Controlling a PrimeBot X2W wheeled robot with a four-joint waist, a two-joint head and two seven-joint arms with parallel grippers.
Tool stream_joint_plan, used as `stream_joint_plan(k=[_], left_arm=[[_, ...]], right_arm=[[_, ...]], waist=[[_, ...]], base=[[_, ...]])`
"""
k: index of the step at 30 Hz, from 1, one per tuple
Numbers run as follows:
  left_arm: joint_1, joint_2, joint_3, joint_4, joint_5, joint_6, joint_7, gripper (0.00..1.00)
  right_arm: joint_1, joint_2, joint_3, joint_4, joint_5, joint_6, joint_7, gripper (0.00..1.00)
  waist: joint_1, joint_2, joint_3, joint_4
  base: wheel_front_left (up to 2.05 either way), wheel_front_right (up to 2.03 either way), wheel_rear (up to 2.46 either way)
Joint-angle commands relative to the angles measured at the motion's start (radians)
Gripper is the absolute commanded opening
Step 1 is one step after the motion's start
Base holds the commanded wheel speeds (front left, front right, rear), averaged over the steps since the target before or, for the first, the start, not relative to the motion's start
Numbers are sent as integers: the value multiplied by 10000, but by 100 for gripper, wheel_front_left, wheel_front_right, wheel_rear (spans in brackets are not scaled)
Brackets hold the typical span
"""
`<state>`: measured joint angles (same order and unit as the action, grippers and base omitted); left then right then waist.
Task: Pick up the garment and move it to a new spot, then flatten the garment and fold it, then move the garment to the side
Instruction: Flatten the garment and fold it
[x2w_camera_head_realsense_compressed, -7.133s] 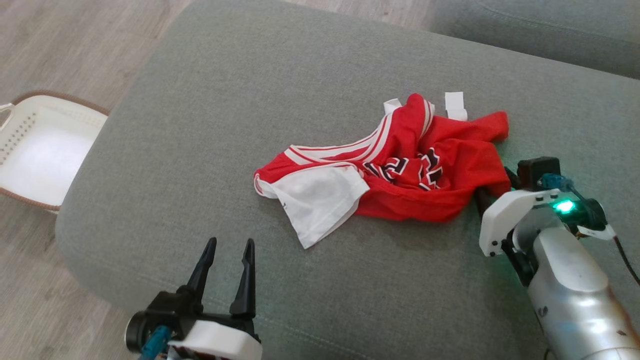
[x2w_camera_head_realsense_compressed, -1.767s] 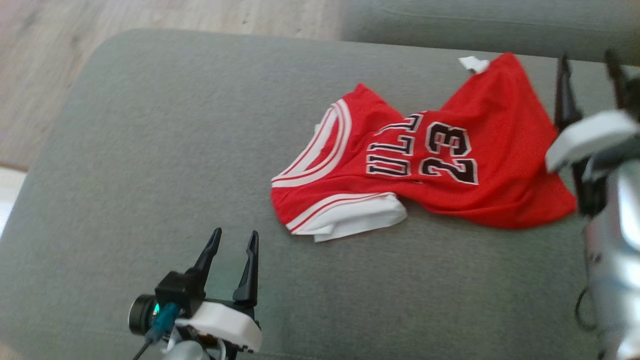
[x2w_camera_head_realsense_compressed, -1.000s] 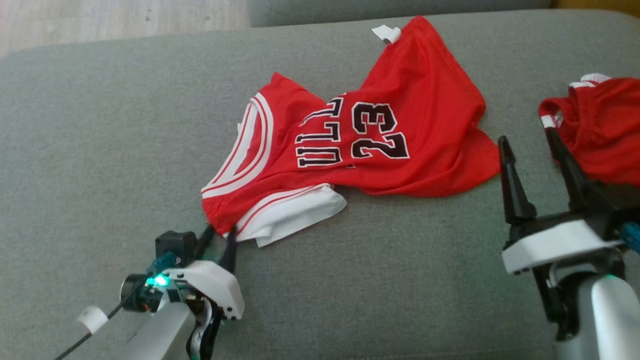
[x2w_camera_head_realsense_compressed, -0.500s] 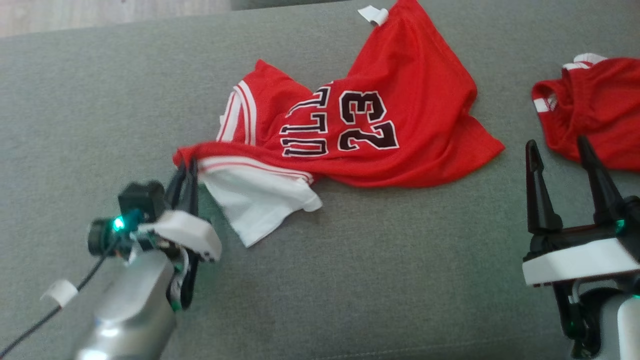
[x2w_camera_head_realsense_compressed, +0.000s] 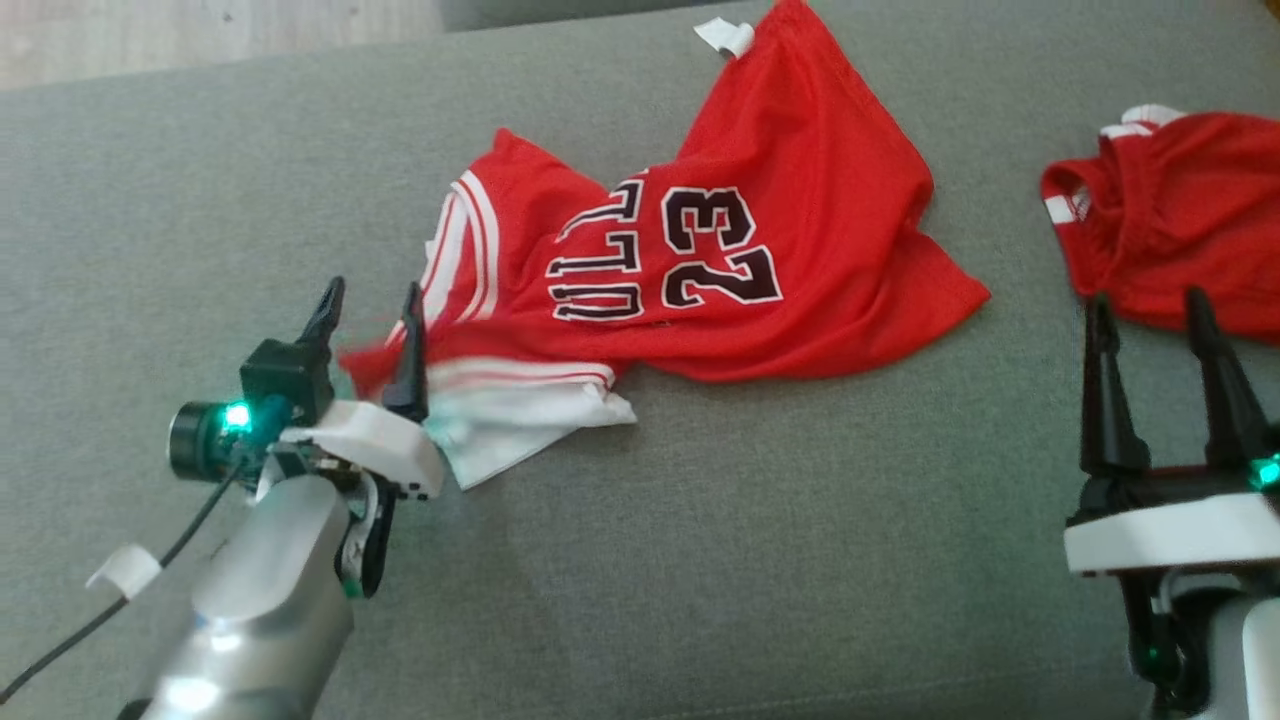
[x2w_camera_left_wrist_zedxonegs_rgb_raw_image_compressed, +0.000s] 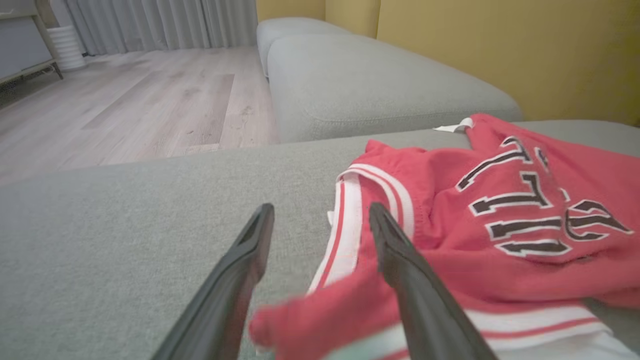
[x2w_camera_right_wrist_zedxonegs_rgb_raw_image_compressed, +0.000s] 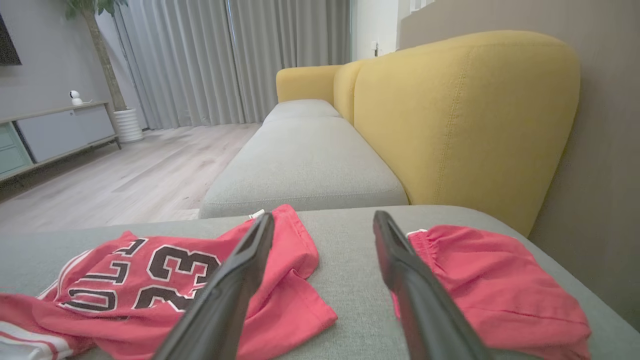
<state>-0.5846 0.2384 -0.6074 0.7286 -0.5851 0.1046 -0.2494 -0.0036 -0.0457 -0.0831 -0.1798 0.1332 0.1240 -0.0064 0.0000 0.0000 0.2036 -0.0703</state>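
The garment is a red jersey with the number 23 and white trim, lying partly spread on the grey sofa cushion. My left gripper stands open at its left shoulder corner, which looks blurred just under and between the fingers, with nothing gripped. In the left wrist view the gripper is open over that corner of the jersey. My right gripper is open at the lower right, just right of the hem. The right wrist view has the open gripper above the cushion, and the jersey on the left.
A second red garment lies crumpled at the right, also red garment. A yellow sofa back rises behind it. Another grey cushion lies beyond, with wooden floor to the left.
My left gripper, shut on the jersey's shoulder corner and pulling it left half a second ago, has opened and let it go. The right gripper stays open.
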Motion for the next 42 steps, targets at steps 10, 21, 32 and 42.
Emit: stream_joint_plan(k=[10, 21, 32, 42], left_arm=[[2101, -53, 1361, -3101, 723, 22, -122, 100], [5191, -137, 1688, -5149, 703, 456, -123, 100], [6162, 180, 1936, -6050, 663, 896, -74, 100], [6298, 178, 1785, -6306, 634, 1060, 200, 100]], right_arm=[[419, -45, -166, 618, -213, 67, -649, 100], [1181, -45, 14, 949, -121, 67, -887, 100], [1428, -45, 317, 1515, -155, 67, -1226, 100], [1200, -45, 724, 2683, -68, 67, -1663, 100]], waist=[[0, 0, -1286, 925], [0, 0, -2307, 1370], [0, 0, -2640, 1278], [0, 0, -2720, 1213]], base=[[0, 0, 0], [0, 0, 0], [0, 0, 0], [0, 0, 0]])
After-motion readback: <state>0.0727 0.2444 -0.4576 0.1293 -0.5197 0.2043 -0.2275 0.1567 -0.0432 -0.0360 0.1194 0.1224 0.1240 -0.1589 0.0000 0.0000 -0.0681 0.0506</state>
